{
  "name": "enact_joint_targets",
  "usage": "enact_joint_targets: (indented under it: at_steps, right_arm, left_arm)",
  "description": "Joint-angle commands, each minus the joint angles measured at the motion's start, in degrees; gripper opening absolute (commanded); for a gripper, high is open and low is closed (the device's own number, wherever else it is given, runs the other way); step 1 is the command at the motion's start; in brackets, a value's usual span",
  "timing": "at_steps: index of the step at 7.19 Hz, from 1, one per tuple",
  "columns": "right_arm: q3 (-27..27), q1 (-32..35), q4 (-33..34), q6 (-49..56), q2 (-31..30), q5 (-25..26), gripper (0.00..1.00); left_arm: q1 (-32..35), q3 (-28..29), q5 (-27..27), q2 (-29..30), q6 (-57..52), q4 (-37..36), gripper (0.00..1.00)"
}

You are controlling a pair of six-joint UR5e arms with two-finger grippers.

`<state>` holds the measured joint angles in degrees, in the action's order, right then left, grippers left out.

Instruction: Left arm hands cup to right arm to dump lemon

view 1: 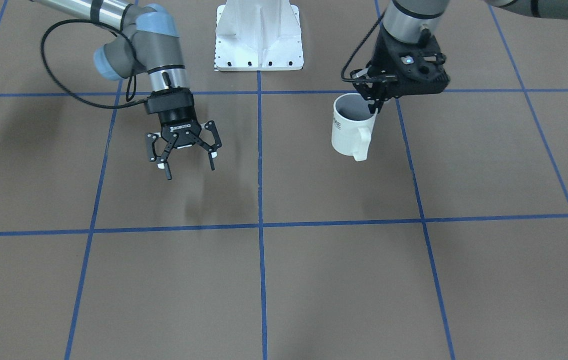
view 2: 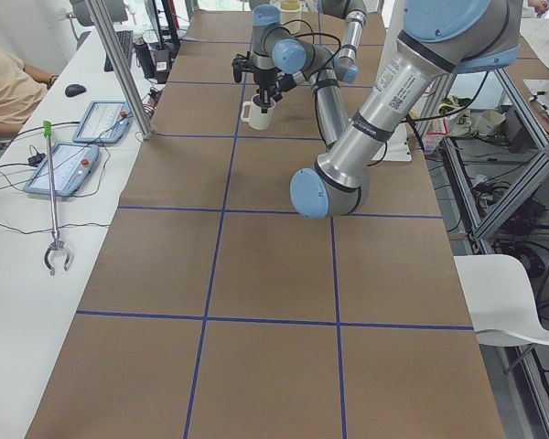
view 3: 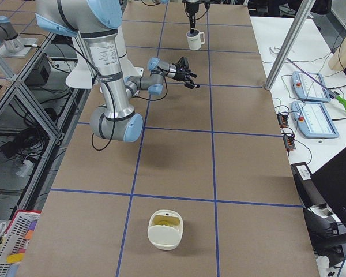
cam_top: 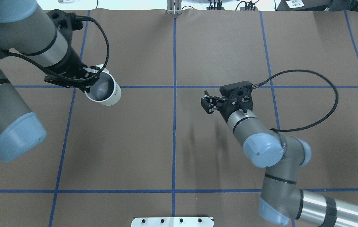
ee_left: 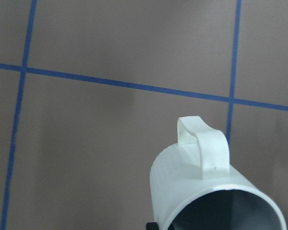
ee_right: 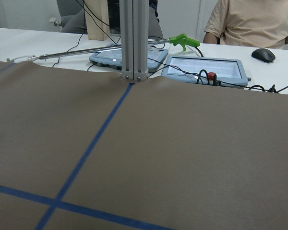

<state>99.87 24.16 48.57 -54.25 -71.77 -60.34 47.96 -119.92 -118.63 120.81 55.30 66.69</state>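
The white cup [view 1: 351, 132] has a squared handle and dark lettering on its side. My left gripper [view 1: 376, 102] is shut on its rim and holds it slightly tilted over the table, one finger inside the mouth. The cup also shows in the overhead view [cam_top: 104, 91], the left wrist view [ee_left: 211, 191] and far off in both side views [view 2: 256, 112] [view 3: 194, 39]. Its inside looks grey; the lemon does not show. My right gripper [view 1: 189, 171] is open and empty, above the table some way from the cup; it also shows in the overhead view [cam_top: 204, 102].
The white robot base plate [view 1: 258, 37] stands between the arms. A white bowl-like container [view 3: 166, 229] with a yellowish inside sits on the table at the robot's right end. Control tablets [ee_right: 204, 67] and a post [ee_right: 133, 38] line the far edge.
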Motion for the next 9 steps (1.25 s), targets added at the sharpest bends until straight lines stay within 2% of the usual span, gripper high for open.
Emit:
enact_joint_targets:
  at_steps: [1, 2, 3, 4, 5, 6, 7, 9]
  right_arm:
    - [7.1, 16.8, -0.1, 10.2, -9.8, -28.4, 1.00]
    - [7.9, 26.4, 0.0, 17.1, -13.7, -42.4, 1.00]
    - [7.9, 35.1, 0.7, 23.3, -17.3, -52.2, 1.00]
    - [7.4, 42.9, 1.5, 30.0, -21.2, -59.9, 1.00]
    - [6.7, 50.8, 6.0, 38.6, -23.7, -67.2, 1.00]
    - [6.5, 57.5, 12.9, 47.6, -25.2, -73.1, 1.00]
    - [6.5, 60.2, 17.6, 53.8, -26.6, -75.3, 1.00]
    - [6.6, 60.2, 19.9, 56.1, -27.5, -75.3, 1.00]
  left_arm:
    - [7.9, -1.0, -5.1, -14.3, -15.1, 7.6, 0.00]
    - [12.3, 0.5, -8.9, -19.7, -22.2, 12.0, 0.00]
    - [13.8, 2.3, -9.2, -22.3, -27.4, 12.8, 0.00]
    - [15.8, 6.1, -9.5, -24.7, -33.0, 14.8, 0.00]
    - [19.7, 11.7, -9.6, -25.1, -38.6, 19.3, 0.00]
    - [20.4, 15.2, -9.5, -25.1, -42.9, 19.8, 0.00]
    - [20.2, 18.0, -9.5, -24.9, -43.2, 19.8, 0.00]
    - [19.8, 19.8, -10.8, -24.6, -42.3, 19.1, 0.00]
